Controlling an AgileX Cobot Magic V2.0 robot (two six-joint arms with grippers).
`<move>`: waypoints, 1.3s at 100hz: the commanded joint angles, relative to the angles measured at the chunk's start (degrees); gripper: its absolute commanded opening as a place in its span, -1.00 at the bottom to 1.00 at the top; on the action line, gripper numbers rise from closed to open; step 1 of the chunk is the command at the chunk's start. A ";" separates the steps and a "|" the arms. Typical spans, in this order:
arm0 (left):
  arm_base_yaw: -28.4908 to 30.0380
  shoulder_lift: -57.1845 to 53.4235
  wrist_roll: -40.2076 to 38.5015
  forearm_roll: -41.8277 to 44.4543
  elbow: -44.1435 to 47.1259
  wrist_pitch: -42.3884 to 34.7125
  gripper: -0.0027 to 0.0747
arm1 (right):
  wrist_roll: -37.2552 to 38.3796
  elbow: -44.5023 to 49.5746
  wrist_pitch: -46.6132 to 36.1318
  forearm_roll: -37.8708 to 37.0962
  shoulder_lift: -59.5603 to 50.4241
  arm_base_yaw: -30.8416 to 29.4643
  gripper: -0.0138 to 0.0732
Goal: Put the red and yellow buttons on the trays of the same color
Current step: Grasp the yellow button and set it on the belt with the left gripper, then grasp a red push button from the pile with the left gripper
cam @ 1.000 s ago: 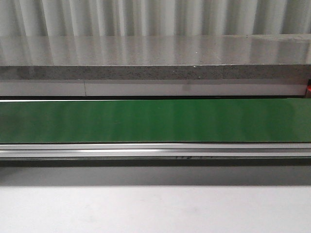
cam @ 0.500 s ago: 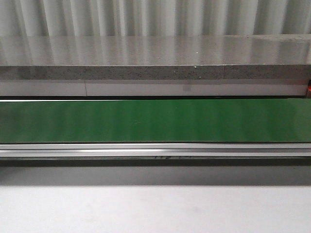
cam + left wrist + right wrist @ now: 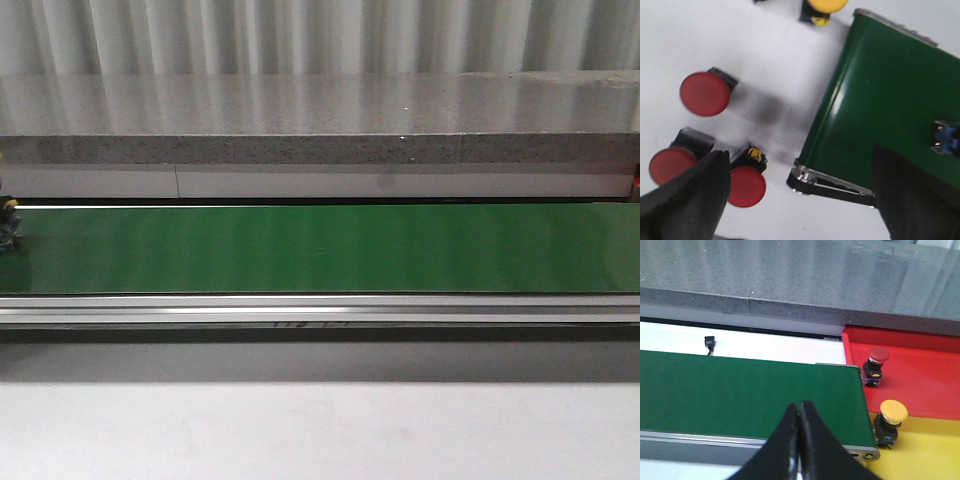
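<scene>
Beside the green belt (image 3: 880, 100), three red buttons (image 3: 705, 93).

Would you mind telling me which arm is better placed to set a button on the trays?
Probably the right: its shut fingers hover by the belt end beside the red tray and yellow tray; the left view shows neither.

White table (image 3: 765, 60) carries green conveyor belt (image 3: 320, 248) and red buttons (image 3: 705, 93).

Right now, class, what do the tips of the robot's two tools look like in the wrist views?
The left tool has two broad, dark, matte fingers, blurred by closeness. The right tool has black, smooth fingers tapering to narrow tips. No cables or markings show.
</scene>
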 commanded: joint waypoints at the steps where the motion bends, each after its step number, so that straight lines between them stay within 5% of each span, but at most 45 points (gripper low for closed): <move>1: 2.02 -3.01 -3.15 0.95 1.17 2.26 0.48 | -0.11 -1.41 -4.17 -0.58 0.59 0.10 -0.84; 19: 4.76 -3.01 -8.55 8.32 4.94 1.99 0.48 | -0.11 -1.41 -4.17 -0.58 0.59 0.10 -0.84; 63: 9.99 -0.44 -15.86 8.09 5.31 -0.19 0.48 | -0.11 -1.41 -4.17 -0.58 0.59 0.10 -0.84; 130: 10.90 10.71 -16.00 8.24 5.31 0.42 0.48 | -0.11 -1.41 -4.16 -0.58 0.59 0.10 -0.84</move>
